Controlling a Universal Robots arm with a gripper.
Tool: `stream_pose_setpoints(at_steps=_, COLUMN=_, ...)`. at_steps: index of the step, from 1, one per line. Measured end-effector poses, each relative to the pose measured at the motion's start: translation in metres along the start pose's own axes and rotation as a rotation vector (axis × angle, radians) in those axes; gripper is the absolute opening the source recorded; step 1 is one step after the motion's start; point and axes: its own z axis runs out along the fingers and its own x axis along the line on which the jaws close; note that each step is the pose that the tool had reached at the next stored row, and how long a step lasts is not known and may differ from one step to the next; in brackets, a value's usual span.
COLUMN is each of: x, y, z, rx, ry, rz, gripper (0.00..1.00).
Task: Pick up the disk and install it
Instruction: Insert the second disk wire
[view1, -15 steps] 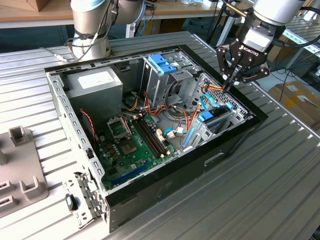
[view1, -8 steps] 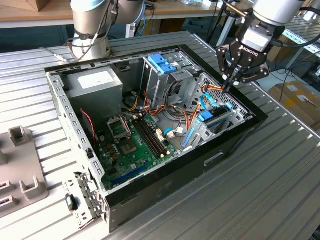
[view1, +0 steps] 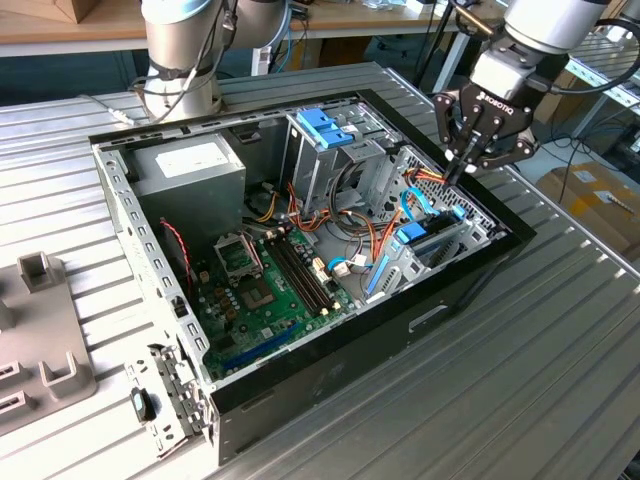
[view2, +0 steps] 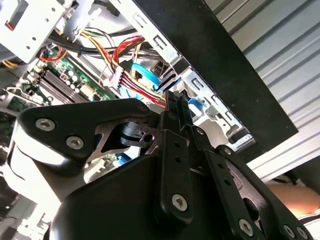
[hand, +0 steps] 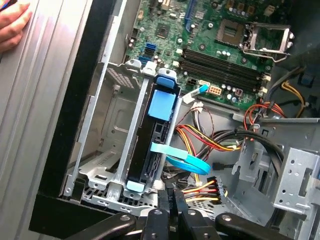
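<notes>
Gripper (view1: 466, 170): fingers nearly closed, gripping the red and yellow wires — hovering over the bay.
Disk (hand: 152, 145): sitting in the bay, just beneath the gripper.

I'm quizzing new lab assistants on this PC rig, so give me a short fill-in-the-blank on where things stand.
1. The disk sits on edge in a ___ bay.
2. The gripper hangs above the case's ___ corner in the exterior view.
3. The flat cable beside the disk is ___.

Missing words: metal; right; blue
</notes>
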Motion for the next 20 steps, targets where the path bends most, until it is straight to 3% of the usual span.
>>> stream_pose_setpoints(at_steps=2, x=0.0000, y=0.0000, z=0.0003, rx=-0.0003, ry=0.0009, rz=0.026, gripper=0.16)
stream_pose_setpoints(at_steps=8, x=0.0000, y=0.0000, z=0.0015, rx=-0.0013, ry=0.0033, rz=0.155, gripper=0.16)
stream_pose_setpoints(at_steps=12, x=0.0005, y=0.0001, z=0.0020, rx=-0.0012, ry=0.0015, rz=0.174, gripper=0.16)
stream_pose_setpoints(at_steps=14, x=0.0020, y=0.0007, z=0.0020, rx=0.0005, ry=-0.0075, rz=0.174, gripper=0.16)
stream_pose_setpoints(at_steps=16, x=0.0051, y=0.0018, z=0.0020, rx=0.0030, ry=-0.0210, rz=0.173, gripper=0.16)
stream_pose_setpoints(at_steps=20, x=0.0152, y=0.0057, z=0.0023, rx=0.0069, ry=-0.0426, rz=0.173, gripper=0.16)
